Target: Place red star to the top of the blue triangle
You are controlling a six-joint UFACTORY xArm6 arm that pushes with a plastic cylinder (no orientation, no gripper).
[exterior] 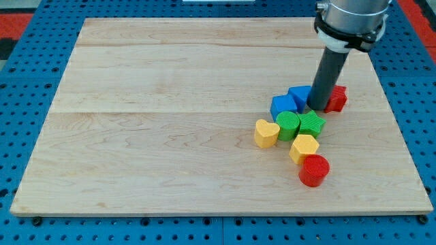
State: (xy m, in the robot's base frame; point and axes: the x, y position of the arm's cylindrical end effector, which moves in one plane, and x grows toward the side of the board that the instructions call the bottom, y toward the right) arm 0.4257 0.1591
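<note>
The red star (336, 99) lies at the view's right, partly hidden behind my rod. My tip (317, 107) stands right at its left side, between it and a blue block (299, 96). A second blue block (282, 106) sits just left of that one; I cannot tell which of the two is the triangle. The red star is level with the blue blocks, to their right.
Below the blue blocks sit a green round block (289, 125), a green star (312, 123), a yellow heart (266, 133), a yellow hexagon (304, 147) and a red cylinder (314, 170). The wooden board (170, 122) lies on a blue pegboard.
</note>
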